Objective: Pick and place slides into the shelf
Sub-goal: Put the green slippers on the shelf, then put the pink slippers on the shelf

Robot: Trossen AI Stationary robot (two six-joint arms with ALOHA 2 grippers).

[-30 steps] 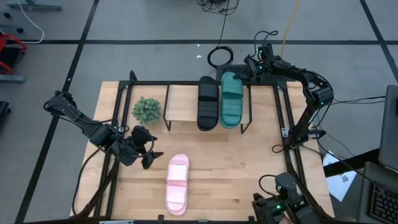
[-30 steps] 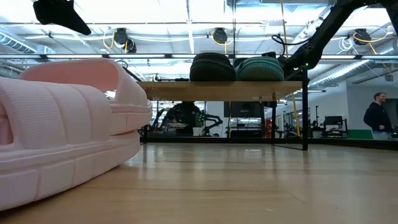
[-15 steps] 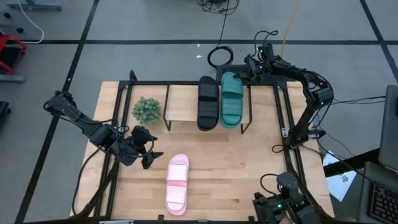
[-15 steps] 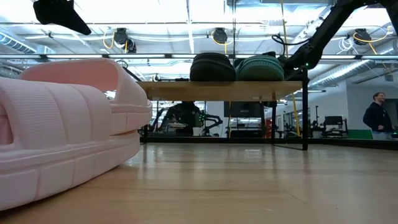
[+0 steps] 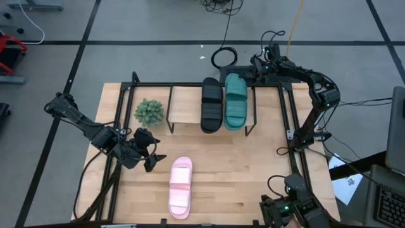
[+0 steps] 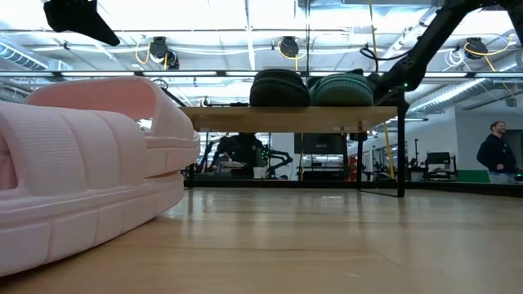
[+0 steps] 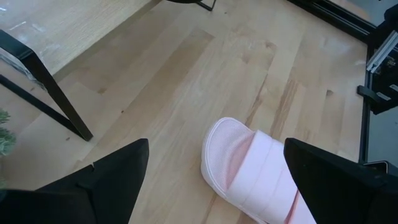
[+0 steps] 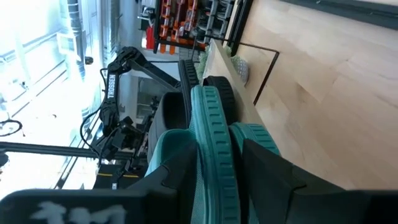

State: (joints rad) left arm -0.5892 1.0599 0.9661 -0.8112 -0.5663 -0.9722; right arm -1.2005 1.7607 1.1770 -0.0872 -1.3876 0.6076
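My left gripper hovers just left of the pink slide, fingers spread wide, nothing held. Pink slide lies on the table, well short of the shelf; long axis runs toward the shelf, strap nearer the shelf-side end. I'd judge the best move is to drop over the strap, pinch across it and lift level.

Shelf's left bay is bare. Black slide and teal slide sit side by side on it, parallel to the pink one.

My right gripper sits at the teal slide's far end, fingers only part open.
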